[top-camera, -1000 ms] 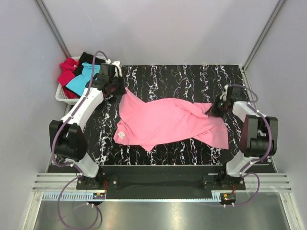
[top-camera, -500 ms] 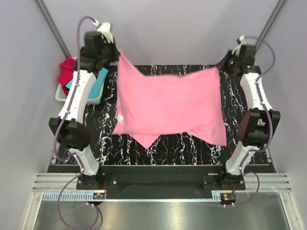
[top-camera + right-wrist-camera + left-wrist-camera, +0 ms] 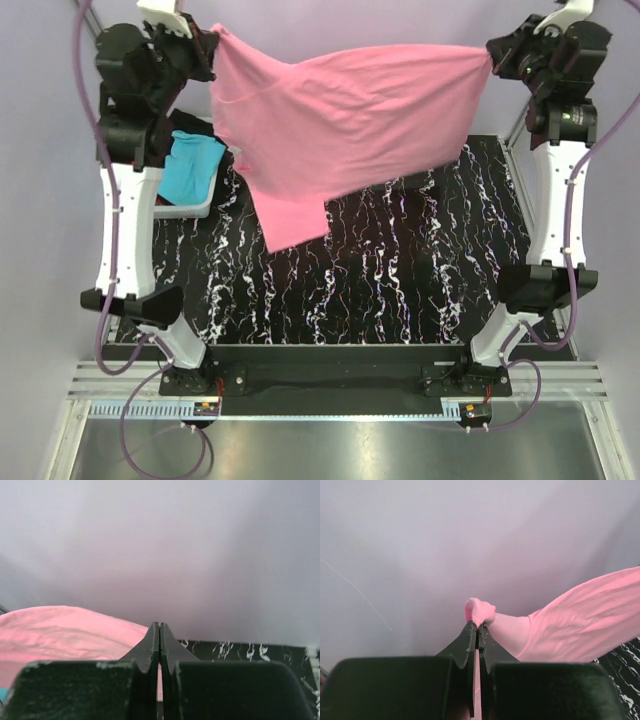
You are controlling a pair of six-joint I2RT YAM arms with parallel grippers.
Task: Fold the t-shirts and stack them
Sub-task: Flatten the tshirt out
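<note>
Noting the pink t-shirt [image 3: 340, 120] hanging in the air over the far half of the bench [image 3: 400, 280], stretched wide between its two upper corners; sagging a little along the top edge toward the middle; trailing one long flap down on the left side, ending over the black marbled surface just beside the basket [image 3: 190, 210]; not telling from above whether that lowest tip is touching the bench; also showing as a pink sheet at the right of the left wrist view [image 3: 580, 620] and at the lower left of the right wrist view [image 3: 65, 630].

Pinching the shirt's left upper corner in the left gripper [image 3: 205, 42], high at the far left; seeing that gripper [image 3: 477, 626] from its own camera with jaws pressed together on a thin strip of pink cloth, a small bunched knob of it poking out past the tips.

Pinching the right upper corner in the right gripper [image 3: 492, 62], high at the far right; seeing that gripper [image 3: 159, 625] clamped tight, pink cloth wedged low between the jaws.

Spotting the turquoise t-shirt [image 3: 192, 165] crumpled in the white basket at the bench's far left corner, spilling over the rim, partly hidden by the left arm.
</note>
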